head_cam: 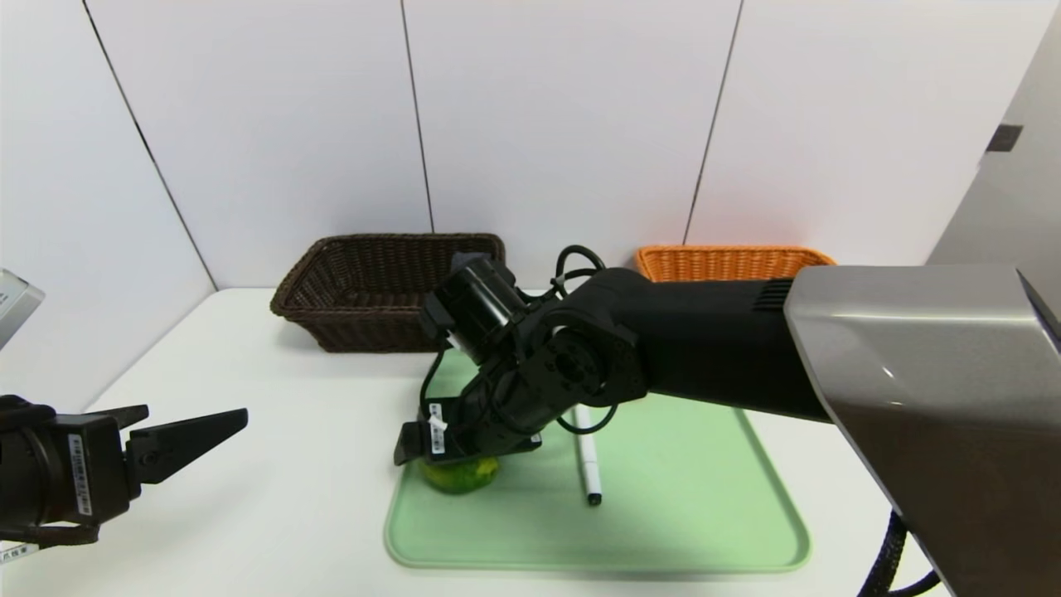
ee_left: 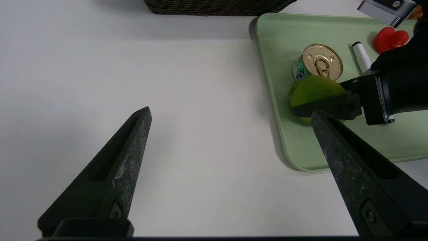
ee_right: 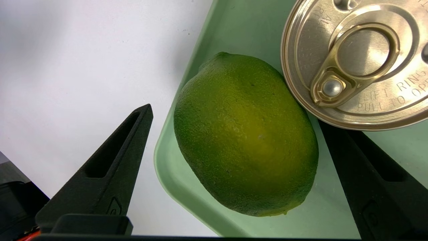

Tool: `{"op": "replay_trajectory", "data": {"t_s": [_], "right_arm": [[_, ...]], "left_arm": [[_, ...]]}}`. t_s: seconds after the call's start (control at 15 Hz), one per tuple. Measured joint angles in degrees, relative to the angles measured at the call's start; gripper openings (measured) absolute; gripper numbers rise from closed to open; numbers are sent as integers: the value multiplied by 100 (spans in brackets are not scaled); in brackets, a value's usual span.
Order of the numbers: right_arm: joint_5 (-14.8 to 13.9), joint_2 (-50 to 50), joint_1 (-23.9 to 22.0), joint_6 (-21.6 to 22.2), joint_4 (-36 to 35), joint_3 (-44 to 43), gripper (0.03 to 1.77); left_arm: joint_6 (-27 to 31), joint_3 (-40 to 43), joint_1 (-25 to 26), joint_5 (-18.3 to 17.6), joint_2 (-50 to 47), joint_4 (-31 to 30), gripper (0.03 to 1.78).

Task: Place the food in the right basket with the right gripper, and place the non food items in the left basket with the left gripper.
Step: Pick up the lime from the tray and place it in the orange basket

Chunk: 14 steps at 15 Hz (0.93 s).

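Straddling citrus fruit (ee_right: 245, 134), right claw (ee_right: 234, 134) spread | tin can (ee_right: 357, 60) touching, perhaps | left claw (ee_left: 230, 115) spread, parked

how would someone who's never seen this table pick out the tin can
Start at the pale green tray on the white table. Near the tray's edge that faces the dark brown basket stands the tin can, touching a green citrus fruit. It is the only metal item there, squat, with a gold pull-tab lid and a green-white label.
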Motion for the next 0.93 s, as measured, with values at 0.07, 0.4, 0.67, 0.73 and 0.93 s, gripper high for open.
{"op": "replay_trajectory", "data": {"t_s": [0.07,0.4,0.67,0.73,0.93], "right_arm": [[0,5,0,-2,0,0,171],[9,10,0,20,5,1,171],[11,10,0,18,13,1,112],[18,10,0,11,16,1,107],[44,2,0,18,30,1,104]], "left_arm": [[-2,13,0,-2,0,1,169],[0,63,0,-2,-13,-7,169],[0,66,4,-2,-16,-7,169],[0,66,0,-2,-16,-7,169],[-2,66,0,-4,-16,-9,169]]}}
